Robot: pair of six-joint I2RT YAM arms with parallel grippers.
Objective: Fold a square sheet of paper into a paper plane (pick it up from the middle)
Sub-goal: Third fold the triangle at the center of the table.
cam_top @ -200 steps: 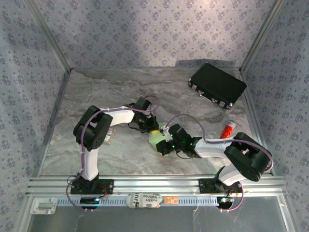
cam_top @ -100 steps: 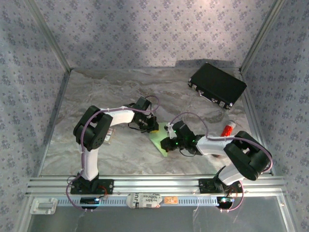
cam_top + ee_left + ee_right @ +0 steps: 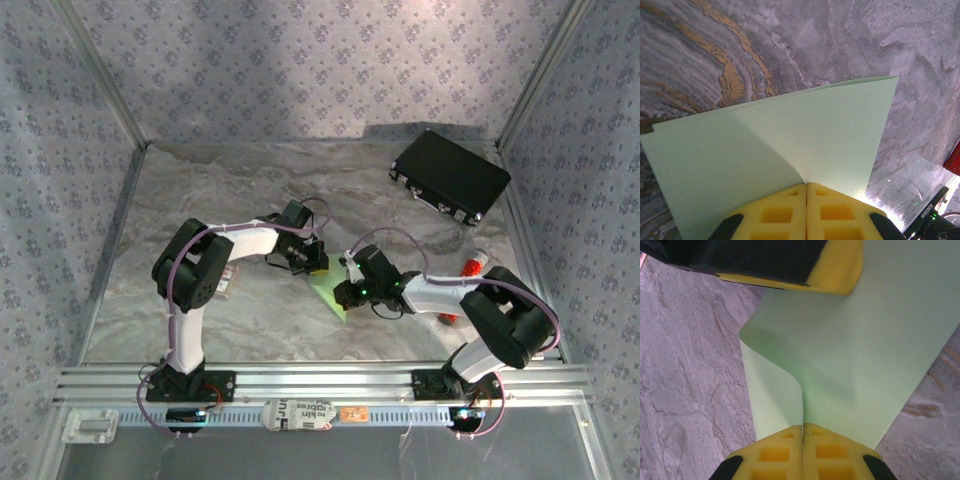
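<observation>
At the table's middle, right gripper (image 3: 345, 291): fingers together, clamped on the sheet of paper (image 3: 333, 303).
This sheet of paper: one, pale green, partly folded, spanning two grippers.
Left gripper (image 3: 314, 264): fingers shut, pressing down on it.
Advice: match edges before creasing.
Beyond: one red cylinder (image 3: 470, 268), one black case (image 3: 450, 177).

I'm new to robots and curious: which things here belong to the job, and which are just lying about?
In the job: green paper, left gripper and right gripper, both shut.
Lying about: black case, red cylinder.
</observation>
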